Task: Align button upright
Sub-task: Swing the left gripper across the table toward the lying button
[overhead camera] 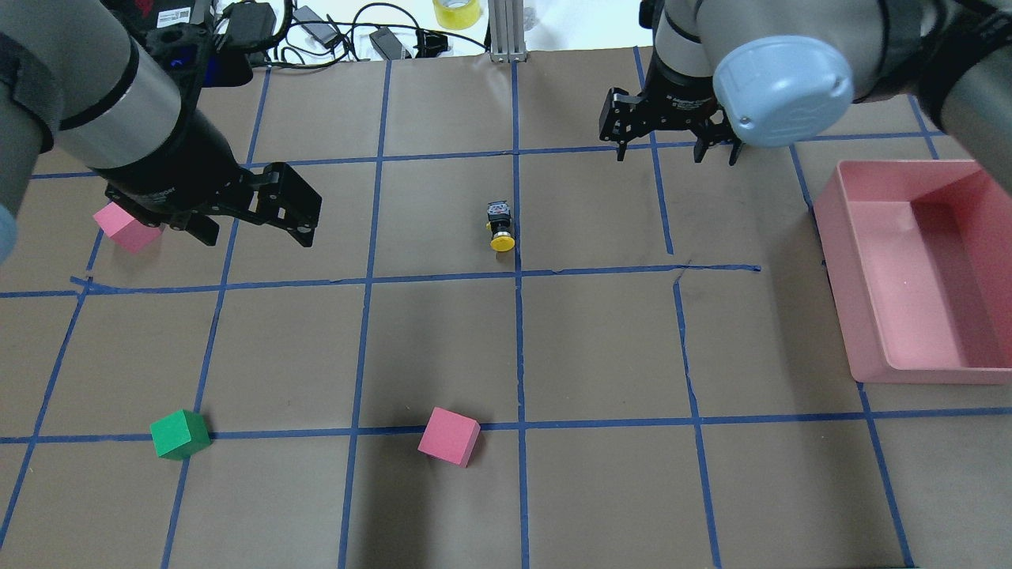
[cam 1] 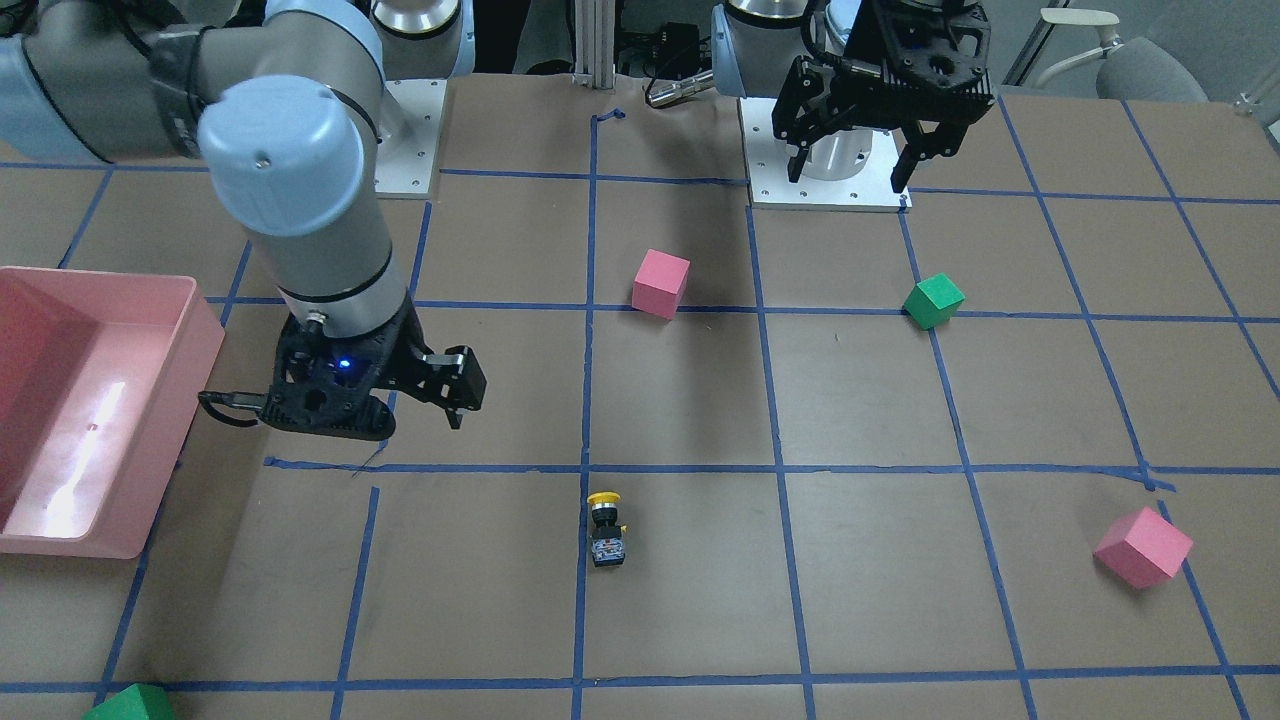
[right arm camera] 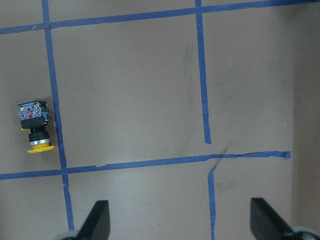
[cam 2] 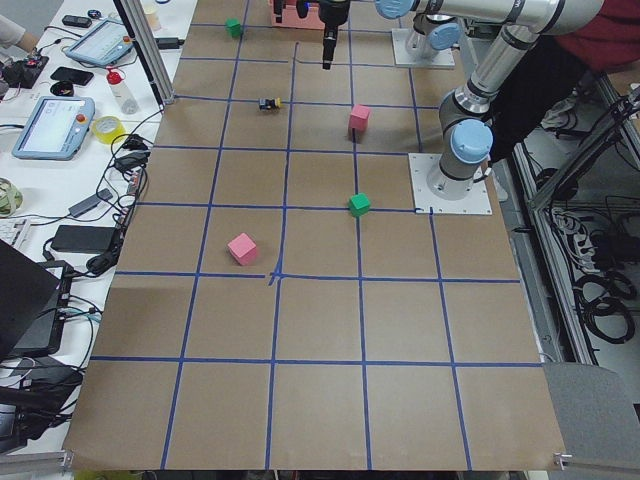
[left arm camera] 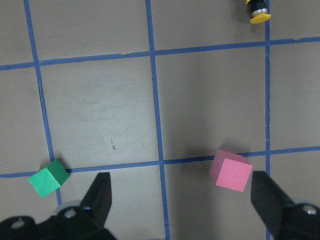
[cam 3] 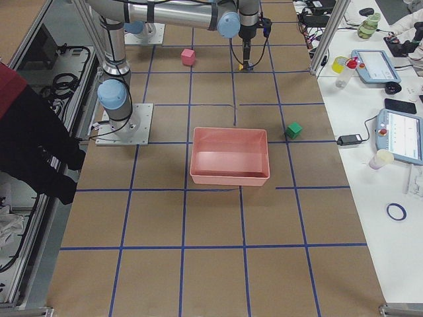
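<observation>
The button [overhead camera: 500, 225] lies on its side on the brown table, by the middle blue tape line. Its yellow cap points toward the robot and its black-grey base points away. It also shows in the front view [cam 1: 605, 530], at the top right of the left wrist view [left arm camera: 259, 10] and at the left of the right wrist view [right arm camera: 35, 127]. My left gripper [overhead camera: 257, 233] is open and empty, held high, well to the button's left. My right gripper [overhead camera: 676, 156] is open and empty, above the table to the button's right and farther out.
A pink bin [overhead camera: 909, 367] stands at the right. A pink cube [overhead camera: 448, 436] and a green cube [overhead camera: 180, 434] sit nearer the robot. Another pink cube [overhead camera: 126, 229] is at the far left. A second green cube [cam 1: 130, 705] lies beyond the bin.
</observation>
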`<state>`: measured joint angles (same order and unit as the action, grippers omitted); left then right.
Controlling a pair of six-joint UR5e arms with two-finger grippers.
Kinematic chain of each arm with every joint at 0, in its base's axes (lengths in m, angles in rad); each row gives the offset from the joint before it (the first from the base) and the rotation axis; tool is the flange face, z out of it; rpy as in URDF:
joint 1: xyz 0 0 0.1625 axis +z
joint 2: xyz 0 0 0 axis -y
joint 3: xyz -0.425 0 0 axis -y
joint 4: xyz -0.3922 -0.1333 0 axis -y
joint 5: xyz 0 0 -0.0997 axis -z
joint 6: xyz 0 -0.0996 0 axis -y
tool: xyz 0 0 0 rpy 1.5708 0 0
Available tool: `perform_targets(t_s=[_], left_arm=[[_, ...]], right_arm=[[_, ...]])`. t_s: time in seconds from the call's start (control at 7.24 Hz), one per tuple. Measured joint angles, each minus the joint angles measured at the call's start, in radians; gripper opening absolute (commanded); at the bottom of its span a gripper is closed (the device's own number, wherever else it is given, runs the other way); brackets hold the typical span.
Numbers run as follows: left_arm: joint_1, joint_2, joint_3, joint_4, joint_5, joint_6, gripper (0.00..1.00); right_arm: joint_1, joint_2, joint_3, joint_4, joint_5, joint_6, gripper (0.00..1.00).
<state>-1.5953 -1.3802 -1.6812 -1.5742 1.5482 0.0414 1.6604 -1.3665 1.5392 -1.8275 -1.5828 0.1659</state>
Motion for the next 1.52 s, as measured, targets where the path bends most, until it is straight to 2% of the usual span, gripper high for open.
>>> perform_targets(t_s=[0.41,0.83,1.24,1.52], left_arm=[[-0.002,0.001,-0.001,-0.001,0.002,-0.001,1.0],[-0.004,0.005,-0.032,0.009,0.001,-0.005,1.0],[-0.006,0.008,-0.054,0.037,0.001,-0.008,1.0],[-0.009,0.009,-0.093,0.104,-0.006,-0.009,1.0]], right_arm=[[-0.015,-0.085,0.008,0.113,-0.075,-0.049,1.0],[-0.014,-0.171,0.012,0.208,-0.068,-0.07,1.0],[-0.014,-0.19,0.01,0.218,-0.062,-0.089,1.0],[-0.014,-0.191,0.01,0.213,-0.062,-0.092,1.0]])
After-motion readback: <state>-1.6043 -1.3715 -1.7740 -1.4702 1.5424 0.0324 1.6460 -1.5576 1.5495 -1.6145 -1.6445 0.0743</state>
